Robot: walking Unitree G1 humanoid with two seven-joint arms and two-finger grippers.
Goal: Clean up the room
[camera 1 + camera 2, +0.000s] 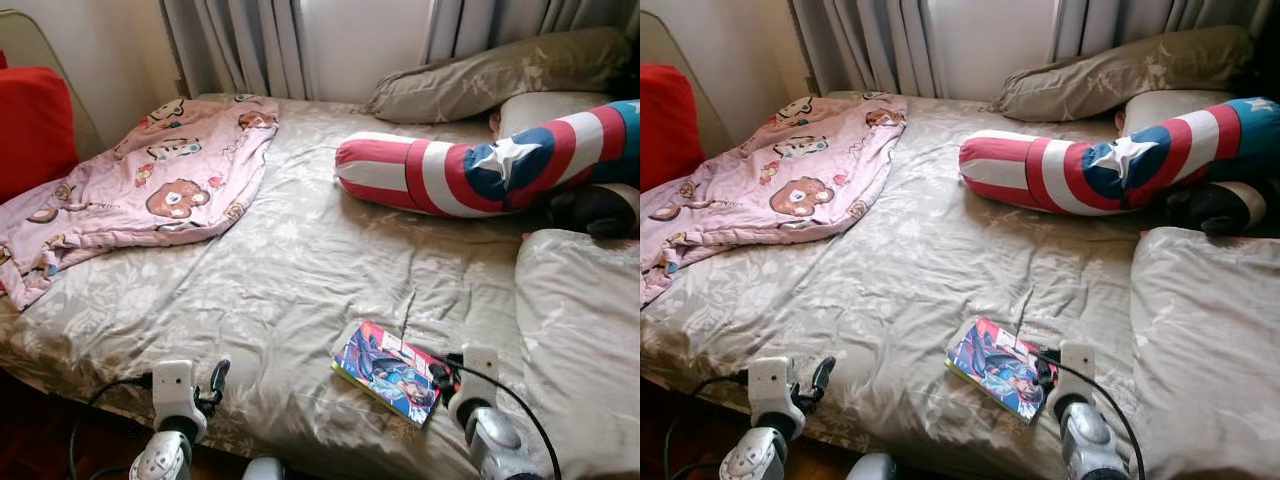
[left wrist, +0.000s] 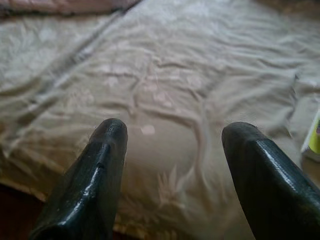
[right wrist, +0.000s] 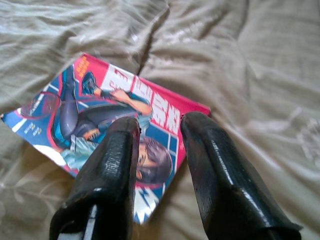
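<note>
The right gripper [image 3: 159, 131] hovers over the near corner of a comic book [image 3: 107, 127], its fingers slightly parted and grasping nothing, not yet around the cover. The book lies flat on the beige bedspread [image 1: 300, 260], near the bed's front edge at about five o'clock in the head view. The left gripper [image 2: 172, 135] waits released, spread wide over bare bedding at seven o'clock. This looks like the approach to picking up the book; next the fingers must straddle its edge and close, which may be hard on a thin book pressed into soft bedding.
</note>
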